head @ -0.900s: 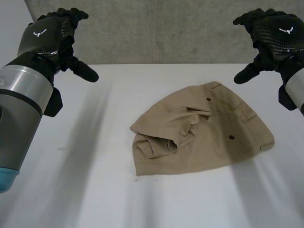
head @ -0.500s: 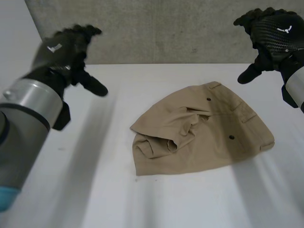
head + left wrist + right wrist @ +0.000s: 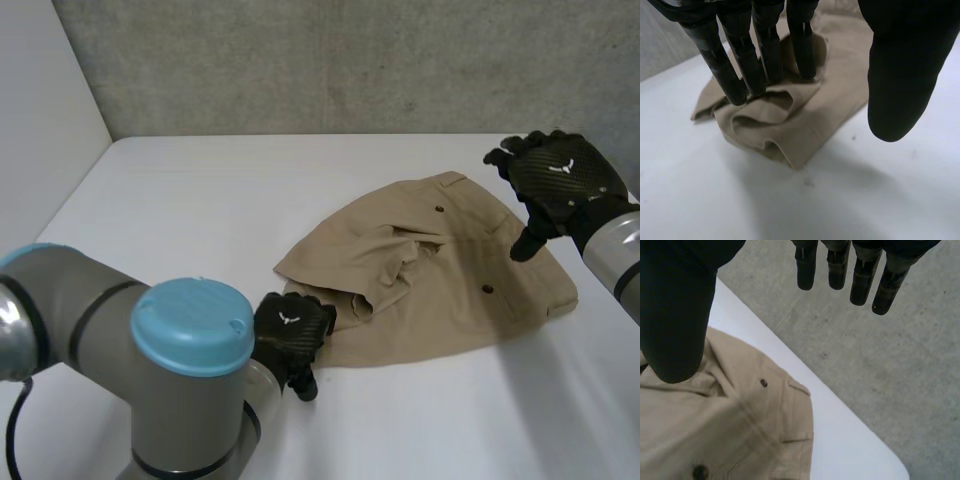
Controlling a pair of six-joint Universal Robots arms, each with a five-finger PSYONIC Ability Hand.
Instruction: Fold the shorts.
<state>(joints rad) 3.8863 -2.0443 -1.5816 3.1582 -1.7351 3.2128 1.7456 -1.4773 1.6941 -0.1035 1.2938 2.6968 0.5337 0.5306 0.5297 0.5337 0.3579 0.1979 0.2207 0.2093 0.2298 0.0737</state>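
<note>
Tan shorts (image 3: 430,275) lie crumpled on the white table (image 3: 200,210), waistband at the far right and a rumpled leg fold at the near left. My left hand (image 3: 290,330) is low at that near left corner. Its straight fingers (image 3: 765,50) reach onto the rumpled fold of the shorts (image 3: 805,125), with the thumb held well apart and nothing pinched. My right hand (image 3: 557,185) hovers over the waistband end at the far right. It is open, and its thumb (image 3: 675,315) hangs above the buttoned back pocket area of the shorts (image 3: 740,430).
A grey wall (image 3: 350,60) runs behind the table and a pale panel (image 3: 40,140) stands along its left side. Beyond the table's corner (image 3: 850,440) lies grey floor (image 3: 865,355). Bare tabletop surrounds the shorts.
My left arm has swung down from high at the far left to the near left corner of the shorts. My right hand has come lower, over the waistband.
</note>
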